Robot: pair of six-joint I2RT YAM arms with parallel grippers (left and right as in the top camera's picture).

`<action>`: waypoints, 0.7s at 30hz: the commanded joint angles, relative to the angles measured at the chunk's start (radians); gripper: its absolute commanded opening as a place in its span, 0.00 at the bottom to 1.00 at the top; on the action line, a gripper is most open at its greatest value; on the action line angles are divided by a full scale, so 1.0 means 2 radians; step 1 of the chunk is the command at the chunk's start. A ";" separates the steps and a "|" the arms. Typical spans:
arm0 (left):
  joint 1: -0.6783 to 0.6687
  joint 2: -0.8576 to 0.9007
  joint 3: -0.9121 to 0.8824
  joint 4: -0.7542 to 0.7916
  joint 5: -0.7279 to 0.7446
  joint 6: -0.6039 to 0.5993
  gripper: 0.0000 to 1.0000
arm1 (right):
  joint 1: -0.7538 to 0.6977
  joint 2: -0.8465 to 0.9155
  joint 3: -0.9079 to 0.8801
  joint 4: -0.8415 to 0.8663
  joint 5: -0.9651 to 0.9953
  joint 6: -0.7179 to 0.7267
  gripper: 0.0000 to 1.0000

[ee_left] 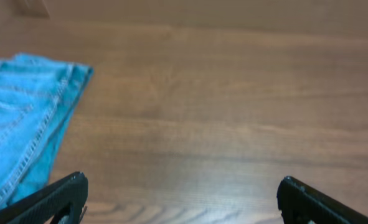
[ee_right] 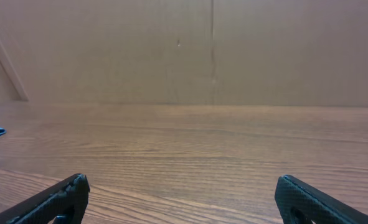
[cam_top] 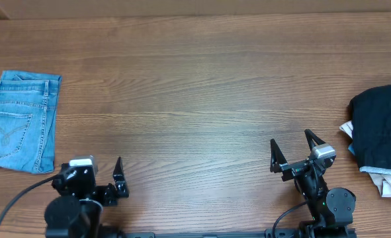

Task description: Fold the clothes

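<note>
The black garment (cam_top: 382, 129) lies bunched at the right edge of the table in the overhead view, on top of white cloth (cam_top: 390, 181); part of it runs out of frame. My right gripper (cam_top: 293, 149) is open and empty near the front edge, left of the black garment and apart from it. It also shows open in the right wrist view (ee_right: 182, 186), with only bare wood between the fingers. My left gripper (cam_top: 102, 173) is open and empty at the front left; the left wrist view (ee_left: 182, 190) shows its fingers wide apart.
Folded light-blue jeans (cam_top: 18, 121) lie at the left edge of the table, also in the left wrist view (ee_left: 23, 118). A brown wall stands behind the wooden table (cam_top: 195, 86).
</note>
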 commanded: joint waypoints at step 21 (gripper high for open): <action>0.005 -0.103 -0.320 0.397 0.008 0.026 1.00 | 0.005 -0.006 -0.005 0.004 0.003 -0.001 1.00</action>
